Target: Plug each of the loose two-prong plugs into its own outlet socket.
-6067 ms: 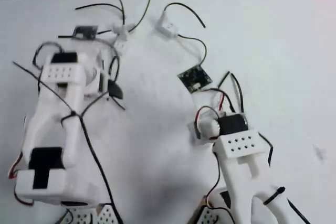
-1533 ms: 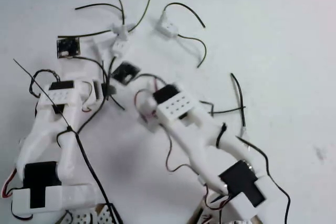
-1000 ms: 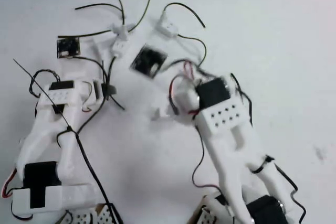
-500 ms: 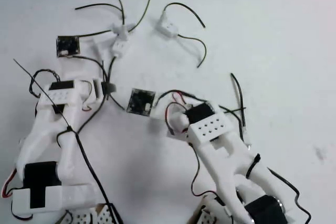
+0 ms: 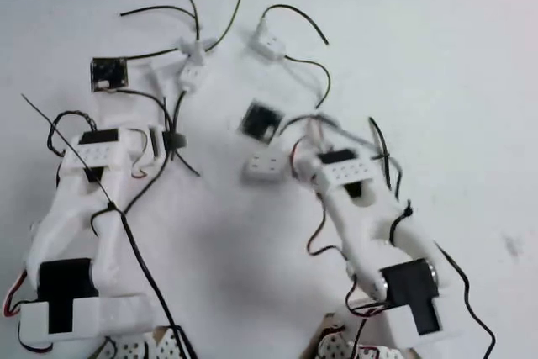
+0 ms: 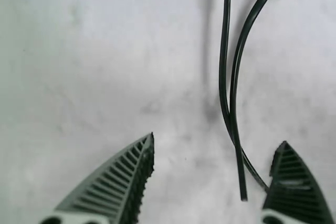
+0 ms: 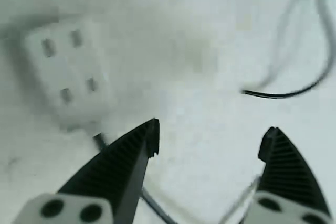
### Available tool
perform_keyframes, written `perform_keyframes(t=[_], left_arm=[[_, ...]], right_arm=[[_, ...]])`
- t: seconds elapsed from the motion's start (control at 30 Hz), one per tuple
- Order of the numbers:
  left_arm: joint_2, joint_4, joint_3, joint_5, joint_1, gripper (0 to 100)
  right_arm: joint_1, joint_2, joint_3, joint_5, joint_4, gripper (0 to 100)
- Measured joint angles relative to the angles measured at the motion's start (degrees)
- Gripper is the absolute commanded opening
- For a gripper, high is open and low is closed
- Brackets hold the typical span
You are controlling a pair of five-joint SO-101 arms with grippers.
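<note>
The left end effector stands wide open, low over the left half of the bench. Two black cables run up between its fingers, closer to one finger than the other; whether that finger touches them I cannot tell. The cables lead to two white pieces lying toward the far edge, left of the middle, one of them an outlet block. A second outlet block, also white, lies near it at the same edge, with its own thin black lead curling back toward the middle of the bench. Both outlet blocks lie loose on the surface.

The right end effector is wide open too and holds nothing. The second outlet block, white with two pairs of slots facing up, lies flat toward the far edge of the bench, just beyond one of this end effector's fingers and apart from it. A loose cable end lies on the bench past the other finger
</note>
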Motion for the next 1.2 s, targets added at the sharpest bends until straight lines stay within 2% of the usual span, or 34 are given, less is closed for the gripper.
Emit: perform_keyframes(t=[0.1,0.2,0.27,0.43,0.6,0.97,1.2], left_arm=[[0.00,0.00,0.00,0.18,0.00,34],[0.00,-0.09,0.00,0.18,0.00,34],[0.00,-0.26,0.00,0.18,0.00,34],[0.00,-0.26,0.00,0.18,0.00,34],[0.00,-0.26,0.00,0.18,0.00,34],[0.00,-0.26,0.00,0.18,0.00,34],[0.00,-0.26,0.00,0.18,0.00,34]], right_arm=[[2.55,0.00,-6.33,-4.04,3.87,31.0],[2.02,0.00,-12.92,-4.75,13.45,31.0],[0.44,0.00,-16.44,-4.66,21.27,30.9],[-8.79,0.62,-18.11,2.29,35.16,30.9],[-14.68,3.43,-18.11,3.34,36.48,30.9],[-12.66,20.13,-19.87,3.25,28.75,30.2],[-10.90,22.33,-27.16,-7.38,29.80,8.0]])
